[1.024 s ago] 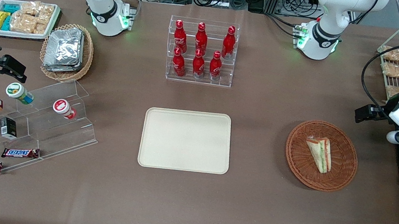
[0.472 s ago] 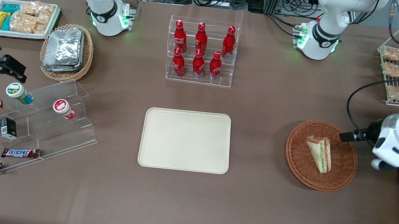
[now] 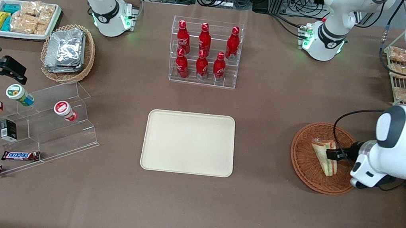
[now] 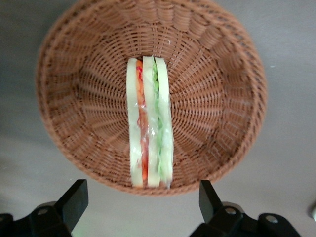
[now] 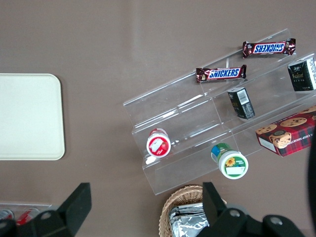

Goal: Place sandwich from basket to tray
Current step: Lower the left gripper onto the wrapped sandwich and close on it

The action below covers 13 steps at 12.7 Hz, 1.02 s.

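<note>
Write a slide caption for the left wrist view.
Open gripper poised above the sandwich lying in the basket.

**Even overhead light, soft shadows, slight blur at the wrist**

Light falls evenly from above on the brown table (image 3: 259, 219), leaving only soft, short shadows beside the tray (image 3: 189, 143) and under the basket (image 3: 301, 167). The foil packs (image 3: 64, 50) near the parked arm's end of the table throw bright glare, and the clear acrylic steps (image 3: 64, 129) glint along their edges. In the left wrist view the sandwich (image 4: 149, 123) shows a faint wrap sheen, the basket weave is slightly soft, and the gripper (image 4: 143, 205), hanging over the basket, has dark, blurred fingers (image 4: 74, 200), spread wide.
</note>
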Motion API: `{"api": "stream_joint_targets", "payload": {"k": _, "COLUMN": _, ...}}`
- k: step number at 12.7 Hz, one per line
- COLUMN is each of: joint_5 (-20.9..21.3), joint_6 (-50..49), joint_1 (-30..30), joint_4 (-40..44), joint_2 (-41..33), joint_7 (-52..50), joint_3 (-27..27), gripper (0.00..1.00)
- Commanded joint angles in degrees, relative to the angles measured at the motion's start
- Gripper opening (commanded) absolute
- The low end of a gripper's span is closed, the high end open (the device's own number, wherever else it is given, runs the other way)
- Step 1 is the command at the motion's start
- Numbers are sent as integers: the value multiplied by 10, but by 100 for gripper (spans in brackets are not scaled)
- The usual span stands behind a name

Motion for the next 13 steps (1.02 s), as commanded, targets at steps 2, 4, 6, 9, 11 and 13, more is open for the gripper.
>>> {"api": "stream_joint_targets", "payload": {"k": 2, "joint_5": -4, "joint_6": 25, "joint_1": -1, "joint_4": 3, "joint_2": 46, "joint_7": -8, "joint_3": -1, "gripper": 99}}
{"api": "stream_joint_targets", "payload": {"k": 4, "joint_5": -4, "joint_6": 40, "joint_1": 0, "joint_4": 4, "joint_2": 68, "joint_7": -9, "joint_3": -1, "gripper": 99}}
{"api": "stream_joint_targets", "payload": {"k": 6, "joint_5": -3, "joint_6": 58, "joint_1": 0, "joint_4": 3, "joint_2": 87, "joint_7": -9, "joint_3": -1, "gripper": 99}}
{"api": "stream_joint_targets", "payload": {"k": 9, "joint_5": -4, "joint_6": 64, "joint_1": 0, "joint_4": -4, "joint_2": 89, "joint_7": -9, "joint_3": -1, "gripper": 63}}
{"api": "stream_joint_targets", "payload": {"k": 11, "joint_5": -9, "joint_6": 62, "joint_1": 0, "joint_4": -4, "joint_2": 84, "joint_7": -16, "joint_3": -1, "gripper": 14}}
{"api": "stream_joint_targets", "payload": {"k": 13, "joint_5": -11, "joint_6": 53, "joint_1": 0, "joint_4": -3, "joint_2": 71, "joint_7": -21, "joint_3": -2, "gripper": 10}}
